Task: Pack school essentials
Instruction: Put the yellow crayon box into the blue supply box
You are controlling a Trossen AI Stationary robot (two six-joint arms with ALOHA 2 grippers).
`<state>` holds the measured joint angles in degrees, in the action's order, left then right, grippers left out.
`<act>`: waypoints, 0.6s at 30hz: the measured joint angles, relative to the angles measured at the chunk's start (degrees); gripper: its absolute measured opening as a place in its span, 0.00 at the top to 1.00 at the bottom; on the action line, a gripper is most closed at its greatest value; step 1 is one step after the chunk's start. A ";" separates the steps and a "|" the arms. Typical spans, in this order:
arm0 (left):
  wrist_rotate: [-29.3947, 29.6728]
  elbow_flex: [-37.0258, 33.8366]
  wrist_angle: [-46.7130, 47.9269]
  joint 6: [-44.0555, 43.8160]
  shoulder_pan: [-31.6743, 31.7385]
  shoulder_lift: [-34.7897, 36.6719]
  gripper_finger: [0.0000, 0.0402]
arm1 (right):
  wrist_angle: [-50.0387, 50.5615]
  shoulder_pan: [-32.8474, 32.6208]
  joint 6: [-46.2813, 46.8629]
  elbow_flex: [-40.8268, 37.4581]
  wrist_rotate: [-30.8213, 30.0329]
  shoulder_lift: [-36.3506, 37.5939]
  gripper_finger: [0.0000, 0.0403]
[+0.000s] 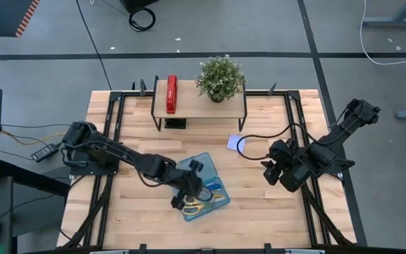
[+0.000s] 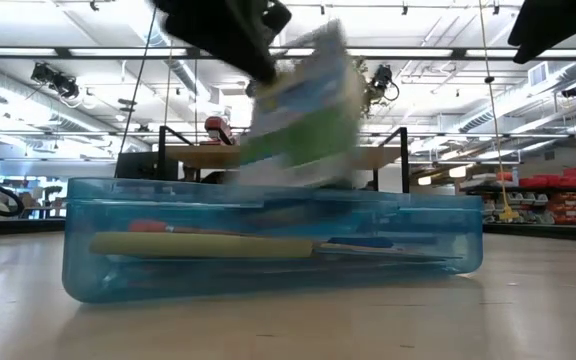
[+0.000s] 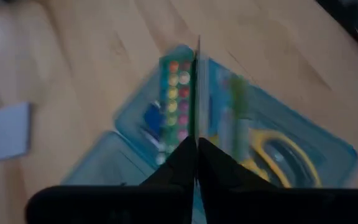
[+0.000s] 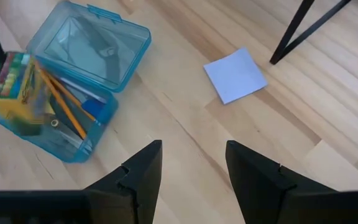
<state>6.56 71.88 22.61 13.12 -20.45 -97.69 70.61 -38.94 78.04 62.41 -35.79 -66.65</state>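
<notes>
The translucent blue case (image 1: 204, 188) lies open at the table's middle, holding orange pencils (image 4: 64, 102) and yellow-handled scissors (image 3: 278, 155). Over it, my left gripper (image 3: 197, 146) is shut on the green-blue printed packet (image 2: 303, 100), which stands on edge above the case's tray (image 2: 268, 240). The lavender sticky-note pad (image 1: 236, 143) lies flat on the table, to the far right of the case. My right gripper (image 4: 191, 162) hangs open and holds nothing, over bare table right of the case, near the pad. My left gripper pinches the packet's upper edge (image 3: 197, 134) between its two fingers, near a top corner (image 2: 268, 65). The fingers slant down from above on the table's left side. The packet hangs tilted below them, its lower end down behind the case's rim; whether it rests on the contents is hidden.
A wooden riser (image 1: 199, 106) at the far edge carries a red stapler (image 1: 171, 94) and a potted plant (image 1: 220, 76). The case's lid (image 4: 98, 43) lies flat on its far side. Bare wood lies near the front edge.
</notes>
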 joint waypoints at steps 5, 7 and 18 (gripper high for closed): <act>0.56 -0.13 3.57 2.69 -1.82 -1.07 0.83 | 0.07 0.00 -0.02 0.00 -0.32 0.00 0.54; 2.51 0.02 2.36 3.07 -2.27 -1.49 0.77 | 0.06 0.02 -0.04 0.00 -0.65 0.00 0.54; 6.77 -0.04 -0.44 2.31 -2.32 -1.41 0.56 | 0.06 0.02 -0.20 0.00 -0.84 0.00 0.54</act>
<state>13.33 71.83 22.17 15.43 -22.76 -99.10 70.67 -38.92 77.84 62.41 -36.63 -66.65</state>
